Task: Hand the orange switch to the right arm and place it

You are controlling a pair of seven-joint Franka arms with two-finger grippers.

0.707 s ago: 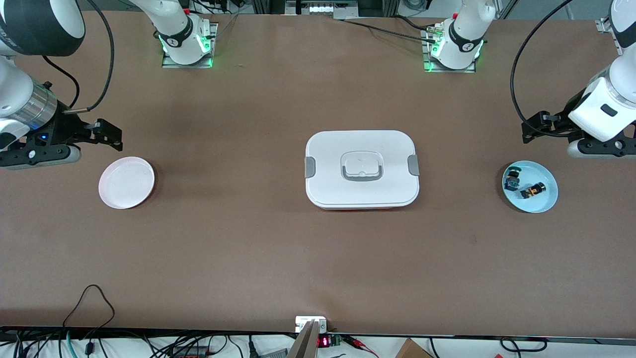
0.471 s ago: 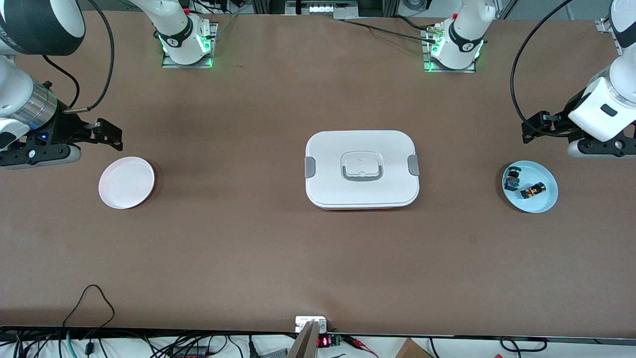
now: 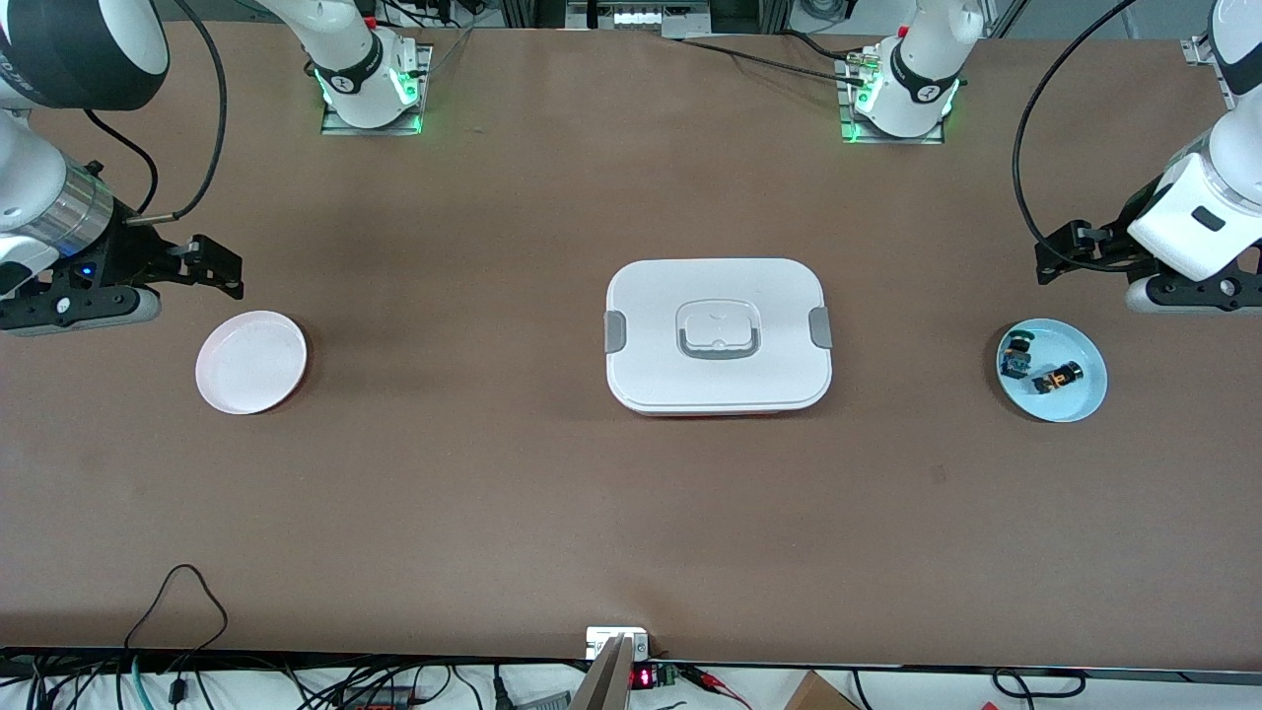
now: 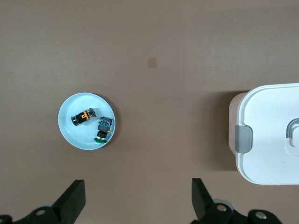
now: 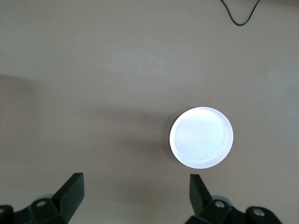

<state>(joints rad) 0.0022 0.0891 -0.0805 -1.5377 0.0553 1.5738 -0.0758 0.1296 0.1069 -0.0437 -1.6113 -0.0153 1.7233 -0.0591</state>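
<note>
Nothing has moved over the last moments, so the task is unstarted. At nine o'clock, the right gripper (image 3: 212, 264) waits, spread wide, near the white plate (image 3: 251, 362). At three o'clock, the orange switch (image 3: 1056, 378) lies in the blue plate (image 3: 1077, 402), the left gripper (image 3: 1065, 258) hovering nearby, also spread wide.

I've got the orange switch (image 3: 1056, 378) lying on its side in the pale blue plate (image 3: 1080, 399) at the left arm's end of the table, a tiny black block with orange accents. My right arm (image 3: 44, 212), black-and-white with a silver cuff and blue light, waits at its own end of the table, its gripper (image 3: 219, 268) spread open with nothing in it.
</note>
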